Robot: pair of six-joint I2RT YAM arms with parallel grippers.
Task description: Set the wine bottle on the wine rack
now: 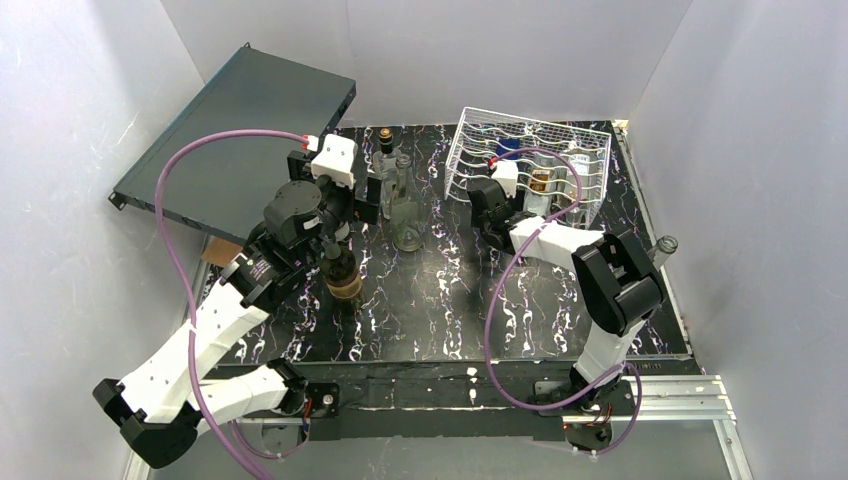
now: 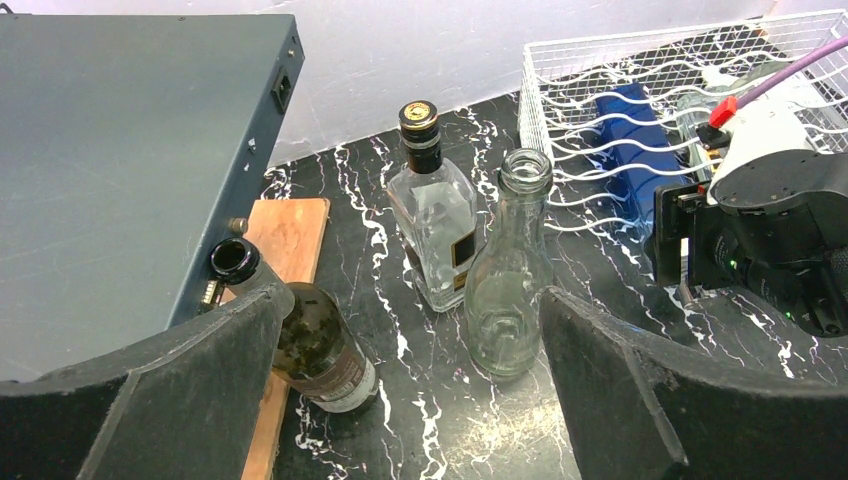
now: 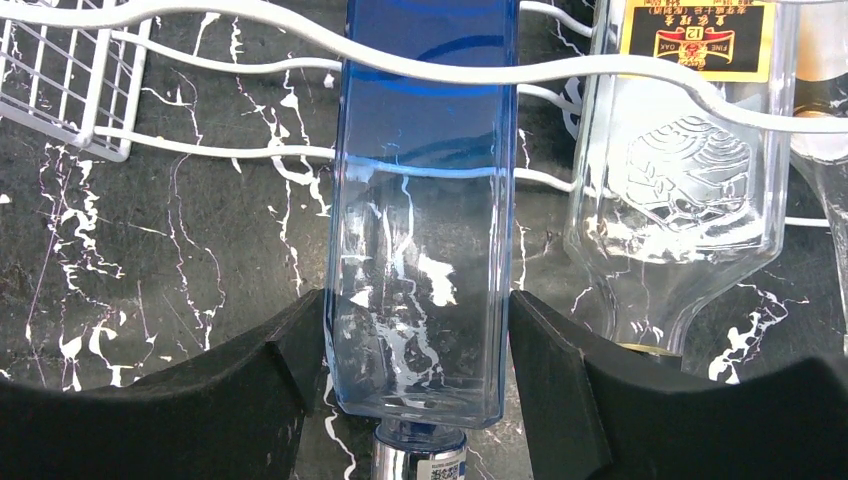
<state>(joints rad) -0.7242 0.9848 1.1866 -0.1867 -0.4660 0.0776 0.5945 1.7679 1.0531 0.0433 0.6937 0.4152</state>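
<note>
The white wire wine rack (image 1: 470, 130) stands at the back right, and shows in the left wrist view (image 2: 560, 70) and right wrist view (image 3: 200, 60). A blue square bottle (image 3: 420, 200) lies in one of its cradles, neck toward me. My right gripper (image 3: 417, 310) has a finger against each side of its shoulder, shut on it (image 1: 490, 195). My left gripper (image 2: 410, 300) is wide open and empty above the table. A dark wine bottle (image 2: 320, 345) stands upright beside its left finger. A clear bottle (image 2: 510, 290) stands by its right finger.
A clear embossed bottle with a gold label (image 3: 690, 170) lies in the cradle next to the blue one. A square gold-capped bottle (image 2: 435, 220) stands behind the clear one. A dark-teal case (image 1: 235, 130) leans at the back left above a wooden board (image 2: 295, 235). Another bottle neck (image 1: 662, 245) shows by the right arm.
</note>
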